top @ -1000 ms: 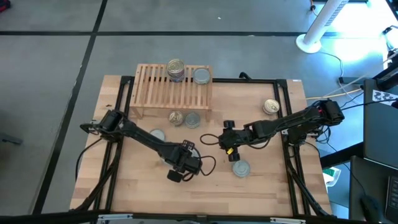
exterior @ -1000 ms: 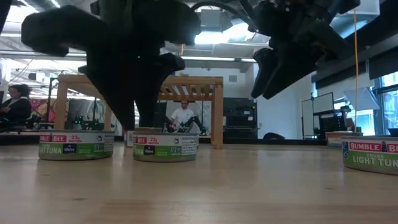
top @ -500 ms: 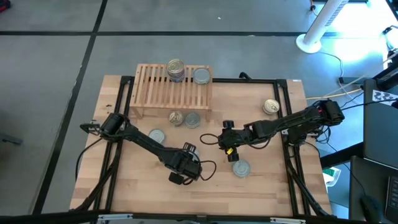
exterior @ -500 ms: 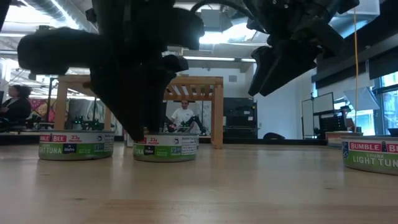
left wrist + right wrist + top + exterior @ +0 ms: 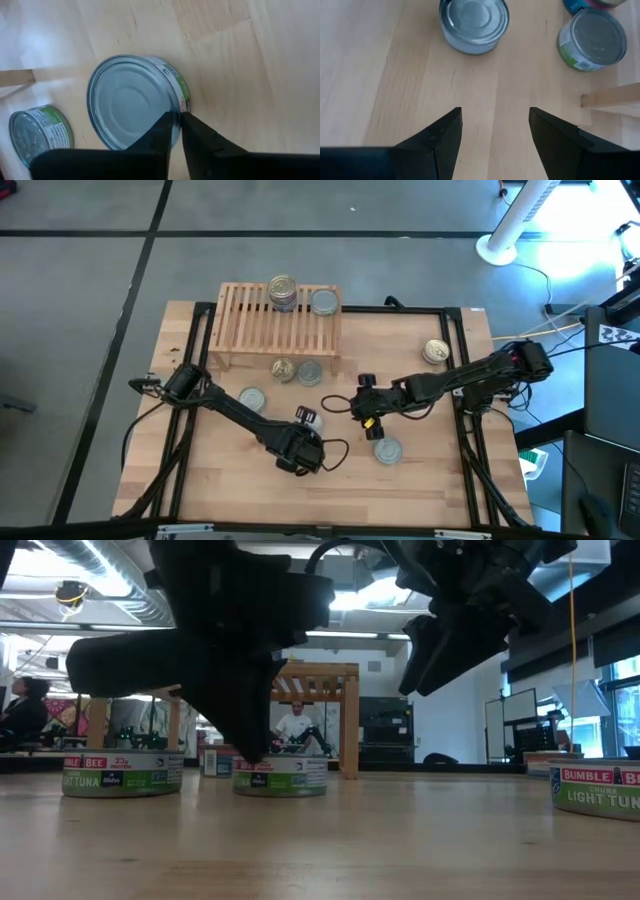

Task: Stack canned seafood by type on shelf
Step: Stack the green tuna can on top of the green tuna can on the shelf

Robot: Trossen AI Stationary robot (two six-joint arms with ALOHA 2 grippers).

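**Left claw touches a tin's side**

The left claw (image 5: 176,125), nearly shut, touches the side of a silver-lidded tin (image 5: 132,102) on the table, well in front of the shelf (image 5: 275,320). Stiff, slick metal; a rim pinch may slip. The right claw (image 5: 495,132) hangs wide nearby

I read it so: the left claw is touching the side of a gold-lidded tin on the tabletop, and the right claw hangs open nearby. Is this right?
Not quite: the tin has a silver-grey lid, not gold, as the left wrist view shows. The rest holds: the left claw touches its side on the tabletop, and the right claw hangs open nearby.
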